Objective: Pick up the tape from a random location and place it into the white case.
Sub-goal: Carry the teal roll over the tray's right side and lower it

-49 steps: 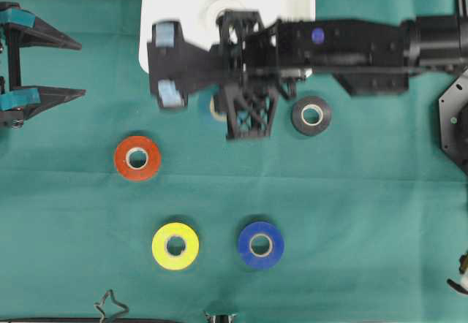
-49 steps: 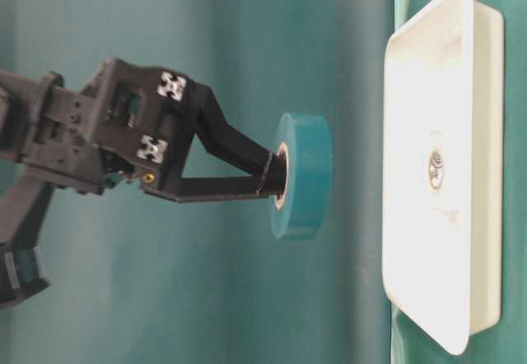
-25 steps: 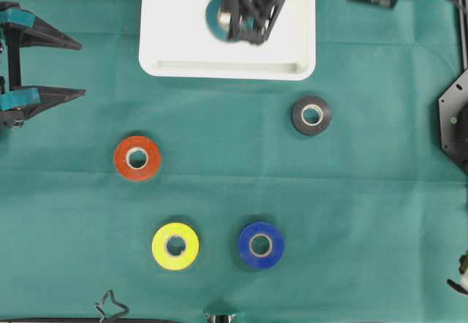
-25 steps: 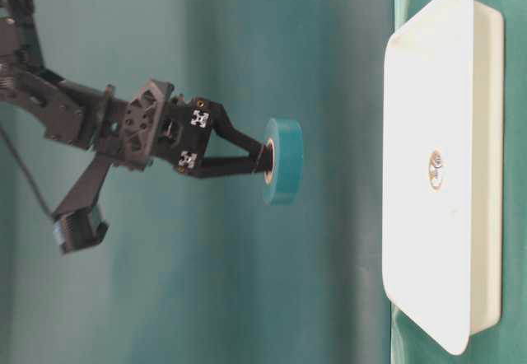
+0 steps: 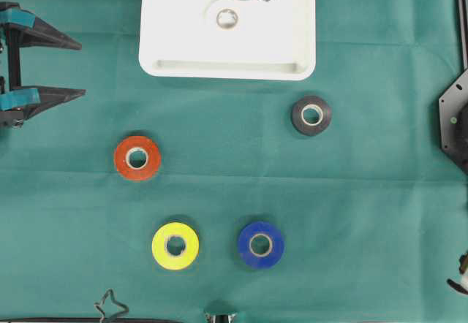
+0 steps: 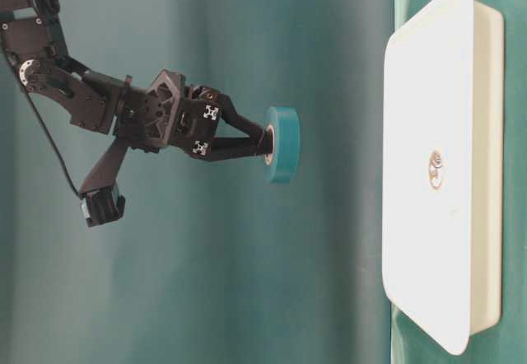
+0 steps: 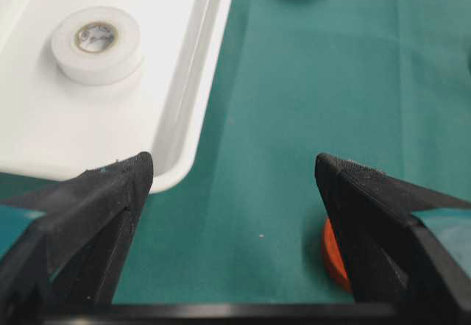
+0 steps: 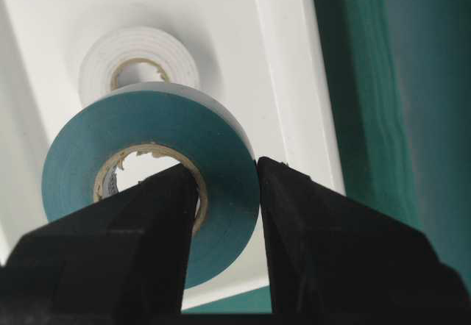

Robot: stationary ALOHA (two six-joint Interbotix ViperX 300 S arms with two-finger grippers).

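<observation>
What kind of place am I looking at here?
Probably a robotics test bench: a green cloth with colored tape rolls laid out, a white case, and a mechanical right pincer carrying teal tape.

You are looking at a green cloth that covers the whole work surface, from edge to edge of the overhead view. It lies mostly flat, with faint creases running across the middle of the frame. Light falls evenly from above, and soft shadows sit close under whatever rests on the cloth. In the table-level view a plain green backdrop fills the left and centre of the frame, darker toward the middle. No wall, floor or window shows in any view.
</observation>
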